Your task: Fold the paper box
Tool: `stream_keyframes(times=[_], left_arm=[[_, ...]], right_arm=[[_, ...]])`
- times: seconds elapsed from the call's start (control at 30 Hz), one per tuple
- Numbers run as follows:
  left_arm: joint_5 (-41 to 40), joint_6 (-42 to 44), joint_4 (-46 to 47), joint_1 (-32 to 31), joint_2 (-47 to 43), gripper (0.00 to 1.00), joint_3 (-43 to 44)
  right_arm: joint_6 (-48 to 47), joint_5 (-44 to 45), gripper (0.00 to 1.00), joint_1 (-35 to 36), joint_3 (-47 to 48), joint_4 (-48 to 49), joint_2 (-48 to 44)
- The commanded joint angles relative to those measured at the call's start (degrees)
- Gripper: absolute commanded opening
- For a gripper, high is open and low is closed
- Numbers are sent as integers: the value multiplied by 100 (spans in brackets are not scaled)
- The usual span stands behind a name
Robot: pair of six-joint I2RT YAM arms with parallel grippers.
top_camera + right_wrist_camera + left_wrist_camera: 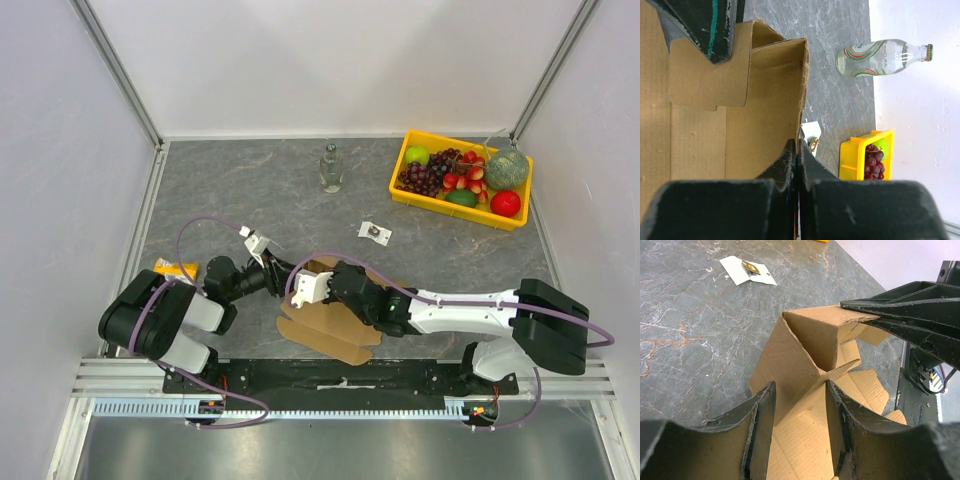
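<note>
**Position of work.** The paper box [325, 325] is found on the desk [250, 190], close to the near edge and between the two arms. It is partly formed. One corner has been raised into two upright walls, while the other panels and tabs lie flat.

**Right tool.** The right tool [797, 150] is seen fully closed, with the top edge of the tall raised wall pinched between its fingers. This grip is judged to be what keeps that wall upright while the adjoining flap is worked.

**Left tool.** The left tool [800, 387] is held about half wide, low over the flat panels and facing the raised corner. Cardboard is seen in the gap between its fingers, but no clamping is shown. It is judged to be placed to push or catch the next flap.

**Markings.** No print is seen on the cardboard. A swirled green and red label is carried by the glass bottle [880, 52], but no words can be read. Nothing legible is found on the small white card [747, 270] or on the yellow fruit tray [850, 160].
</note>
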Motion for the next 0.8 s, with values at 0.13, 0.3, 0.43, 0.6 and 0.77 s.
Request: stream_keyframes(times=[0.13, 0.3, 0.43, 0.6, 0.77], left_arm=[[-328, 376, 188, -3, -359, 51, -89], [-328, 368, 29, 6, -553, 51, -116], [-223, 341, -15, 6, -554, 52, -116], [-82, 262, 187, 6, -308, 52, -125], [-82, 262, 389, 6, -70, 52, -90]], right_arm=[[-76, 301, 0, 182, -223, 294, -31], [-58, 318, 0, 191, -293, 311, -92], [-76, 345, 0, 200, -329, 355, -145], [-198, 546, 0, 261, -460, 662, -241], [-400, 792, 0, 331, -618, 1075, -329]])
